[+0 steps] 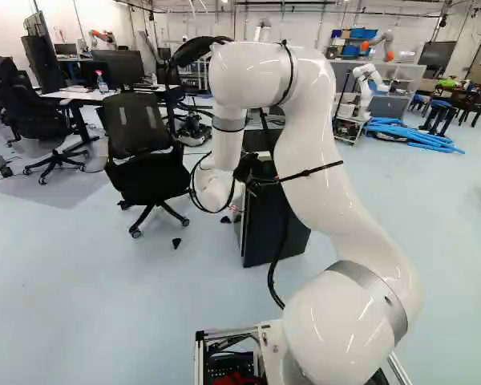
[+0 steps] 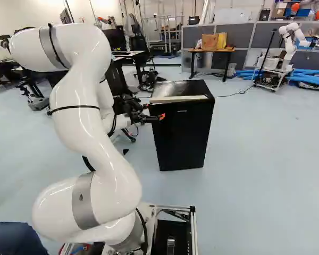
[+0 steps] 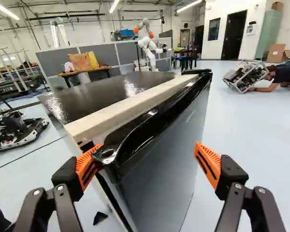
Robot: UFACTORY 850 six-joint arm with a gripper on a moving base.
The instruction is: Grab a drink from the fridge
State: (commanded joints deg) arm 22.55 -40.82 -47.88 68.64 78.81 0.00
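My black two-fingered gripper (image 3: 149, 150) | jaws apart | astride glossy door (image 3: 159, 164), near corner of boxy black fridge (image 2: 183, 133) | likely for prying

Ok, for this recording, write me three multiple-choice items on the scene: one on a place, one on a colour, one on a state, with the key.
1. Where is the brown bag?
A) On the bare floor
B) On the wooden-topped table beyond the black, box-shaped fridge
C) On top of that fridge

2. What colour are the pads of the black two-fingered gripper?
A) Orange
B) Blue
C) Green

3. How do the gripper's fingers stand?
A) Touching each other
B) Clamped on a drink can
C) Spread apart

Key:
1: B, as the right base view shows the bag on the tabletop, past the fridge.
2: A, as both pads show orange in the wrist view.
3: C, as the wrist view shows a wide gap between the fingers.
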